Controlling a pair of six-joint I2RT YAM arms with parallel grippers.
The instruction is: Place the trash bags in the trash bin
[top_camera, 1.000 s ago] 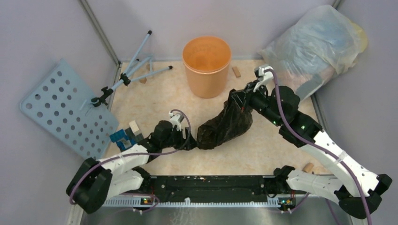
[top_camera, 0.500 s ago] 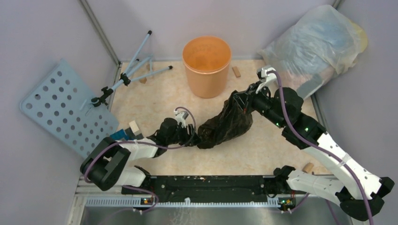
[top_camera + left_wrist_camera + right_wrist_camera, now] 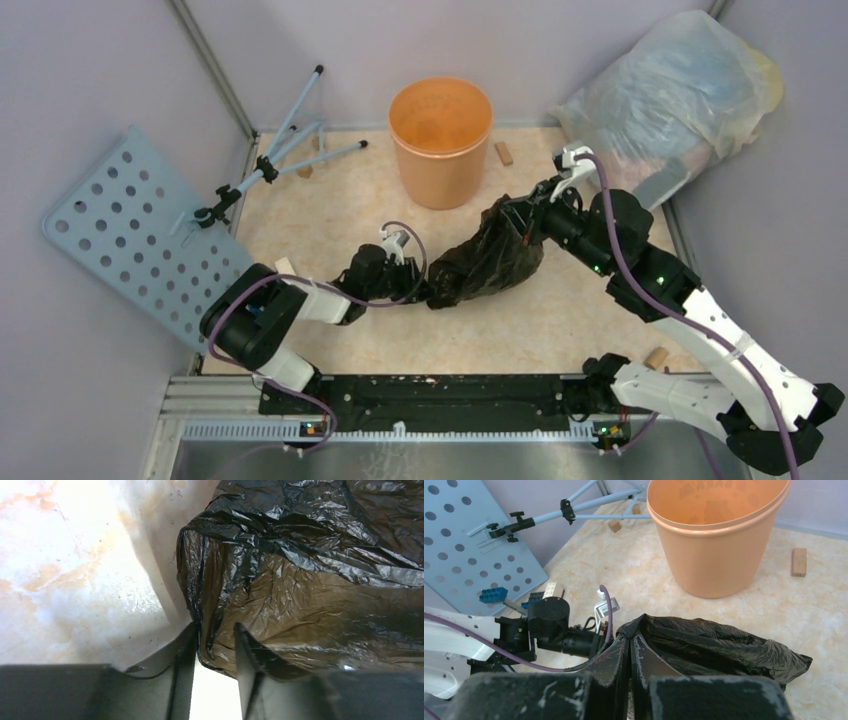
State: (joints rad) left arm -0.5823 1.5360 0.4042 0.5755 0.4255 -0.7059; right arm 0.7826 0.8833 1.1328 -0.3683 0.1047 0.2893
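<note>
**Black trash bag strung between both grippers, outside the bin**

The black trash bag (image 3: 490, 262) hangs crumpled over the middle of the table (image 3: 560, 320), on the near side of the orange bin (image 3: 440, 170) and apart from it. The right gripper (image 3: 630, 637) has its fingers pressed together on the bag's far right edge. At the bag's near left end, the left gripper (image 3: 216, 627) sets its fingers narrowly either side of a fold; light shows between them lower down, and whether they actually pinch the plastic I cannot tell. The bin stands upright at the far middle, with a wooden block (image 3: 503, 153) just to its right. A stuffed translucent bag (image 3: 680, 90) fills the far right corner, and a tripod (image 3: 290, 150) and perforated panel (image 3: 140, 230) lie at the left.
</note>
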